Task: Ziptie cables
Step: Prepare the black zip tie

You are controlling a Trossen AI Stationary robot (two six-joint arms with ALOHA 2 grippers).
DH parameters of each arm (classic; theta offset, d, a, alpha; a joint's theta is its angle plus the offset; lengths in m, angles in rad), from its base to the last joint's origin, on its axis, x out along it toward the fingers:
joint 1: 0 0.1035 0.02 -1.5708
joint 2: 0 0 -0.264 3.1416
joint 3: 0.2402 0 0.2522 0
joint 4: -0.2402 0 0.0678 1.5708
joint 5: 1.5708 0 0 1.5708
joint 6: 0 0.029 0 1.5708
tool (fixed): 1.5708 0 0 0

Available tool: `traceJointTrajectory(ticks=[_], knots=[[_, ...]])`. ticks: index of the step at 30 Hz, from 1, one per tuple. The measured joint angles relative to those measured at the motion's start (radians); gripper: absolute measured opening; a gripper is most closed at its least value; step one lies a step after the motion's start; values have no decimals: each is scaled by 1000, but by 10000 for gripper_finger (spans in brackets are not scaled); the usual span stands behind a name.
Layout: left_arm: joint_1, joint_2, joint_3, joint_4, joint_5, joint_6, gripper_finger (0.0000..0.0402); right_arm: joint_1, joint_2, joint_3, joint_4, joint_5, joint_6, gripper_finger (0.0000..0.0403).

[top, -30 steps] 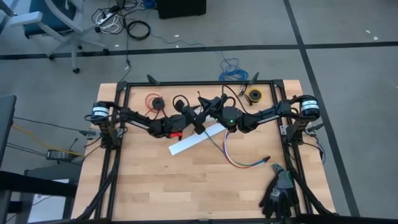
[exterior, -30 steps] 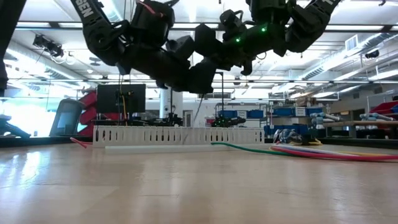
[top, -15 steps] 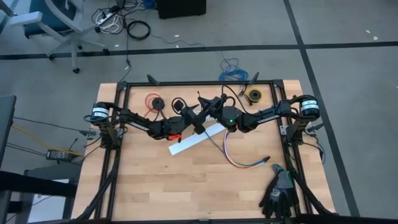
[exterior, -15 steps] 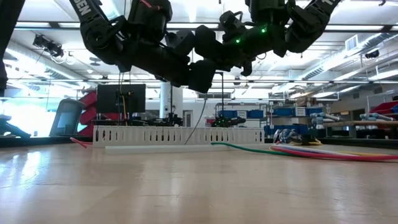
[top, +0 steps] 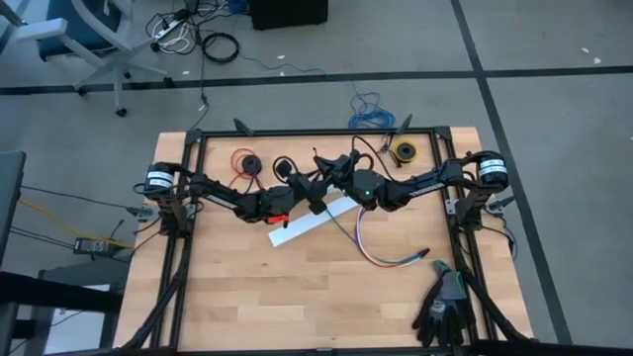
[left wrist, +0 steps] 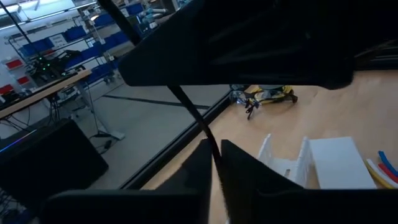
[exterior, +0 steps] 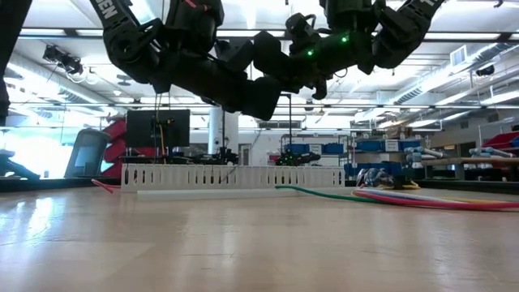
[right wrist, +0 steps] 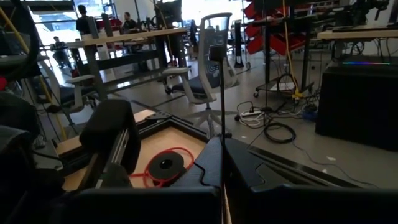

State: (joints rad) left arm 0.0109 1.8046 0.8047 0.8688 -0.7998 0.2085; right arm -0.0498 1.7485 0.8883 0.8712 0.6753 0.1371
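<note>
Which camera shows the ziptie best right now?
The left wrist view: the ziptie runs as a thin dark strip into the left claw, closing on it. The right wrist view shows it upright in the right claw. High and low views barely resolve it.

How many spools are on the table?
2. The black spool with red wire sits near the table's far edge by the left arm; the yellow spool sits at the far edge, right side. None seems hidden.

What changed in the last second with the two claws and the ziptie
The left claw nearly closed on the ziptie, already pinched by the right claw, and drew slightly toward it above the white plastic channel. The cables and the channel stayed where they lay.
</note>
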Motion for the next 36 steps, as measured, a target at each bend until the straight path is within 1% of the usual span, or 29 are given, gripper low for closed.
traceJointTrajectory(ticks=[2, 3, 11, 15, 21, 27, 29, 32, 36], knots=[[0, 0, 0, -2, 0, 0, 10, 0, 0, 0, -8, 0, 0, 0], [0, 0, 0, -5, -1, -1, 7, 0, 0, 0, -11, -1, 0, 0], [0, 0, 0, -35, 1, -2, 3, 0, 0, 0, -19, 0, -25, 0], [0, 0, 0, -50, 50, -19, 2, 9, -2, 0, -45, 4, -52, 3], [1, -24, -12, -113, 171, -89, 1, 32, -56, 0, -179, 3, -85, 26], [20, -100, -87, -114, 258, -155, 1, 58, -142, 0, -368, 2, -97, 59], [28, -131, -118, -111, 307, -183, 1, 65, -177, 0, -448, 1, -97, 66], [43, -178, -169, -65, 379, -236, 0, 75, -227, 0, -560, 2, -89, 75], [78, -209, -217, 17, 446, -315, 0, 80, -271, 0, -684, -8, -59, 80]])
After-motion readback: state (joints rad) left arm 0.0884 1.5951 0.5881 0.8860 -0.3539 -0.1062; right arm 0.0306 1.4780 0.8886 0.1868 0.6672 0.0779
